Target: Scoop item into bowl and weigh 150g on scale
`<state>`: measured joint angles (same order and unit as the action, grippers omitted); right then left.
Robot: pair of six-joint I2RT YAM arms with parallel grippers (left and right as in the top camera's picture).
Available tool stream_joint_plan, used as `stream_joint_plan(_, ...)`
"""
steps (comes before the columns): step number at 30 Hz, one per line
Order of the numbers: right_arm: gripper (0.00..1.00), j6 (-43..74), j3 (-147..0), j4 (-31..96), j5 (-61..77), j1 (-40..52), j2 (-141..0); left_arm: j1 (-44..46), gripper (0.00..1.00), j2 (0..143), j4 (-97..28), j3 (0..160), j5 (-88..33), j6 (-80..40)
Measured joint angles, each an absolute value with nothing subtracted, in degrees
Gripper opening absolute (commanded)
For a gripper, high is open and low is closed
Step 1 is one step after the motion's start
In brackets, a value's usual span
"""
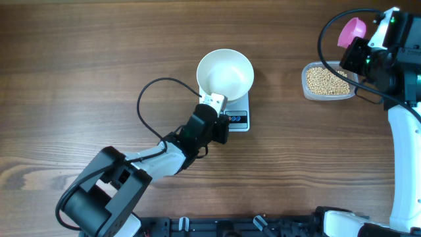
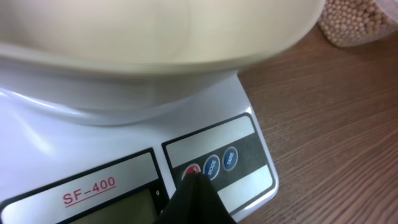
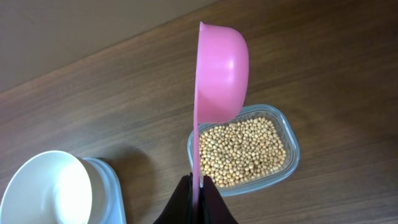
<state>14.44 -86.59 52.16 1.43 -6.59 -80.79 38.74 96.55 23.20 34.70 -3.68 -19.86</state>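
The empty white bowl [image 1: 225, 74] stands on the white scale [image 1: 241, 110]. My left gripper [image 1: 225, 121] is shut, and in the left wrist view its tip [image 2: 196, 182] rests on the red button [image 2: 190, 170] at the scale's [image 2: 249, 112] front, under the bowl [image 2: 155, 37]. The scale's display is dark. Tan beans [image 3: 245, 149] fill a clear tub [image 1: 327, 81]. My right gripper [image 3: 200, 183] is shut on the handle of an empty pink scoop [image 3: 221, 68], held on edge above the tub; the scoop [image 1: 352, 29] shows at the far right overhead.
The left arm's black cable [image 1: 148, 99] loops over the table left of the bowl. The tub's rim [image 3: 292, 149] lies to the right of the scale [image 3: 109, 186] with bare wood between them. The right arm's body [image 1: 404, 131] runs down the table's right edge.
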Motion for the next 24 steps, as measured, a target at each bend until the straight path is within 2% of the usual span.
stream_joint_plan(11, 0.04, 13.1, -86.59, 51.99, 1.43, -6.59, -80.79, 38.92, 0.04, 99.35, 29.65, 34.65, -3.18, -21.93)
stream_joint_plan(24, 0.04, 13.1, -86.59, 52.05, 1.43, -6.59, -80.79, 38.92, 0.04, 100.84, 28.34, 34.65, -2.87, -25.04)
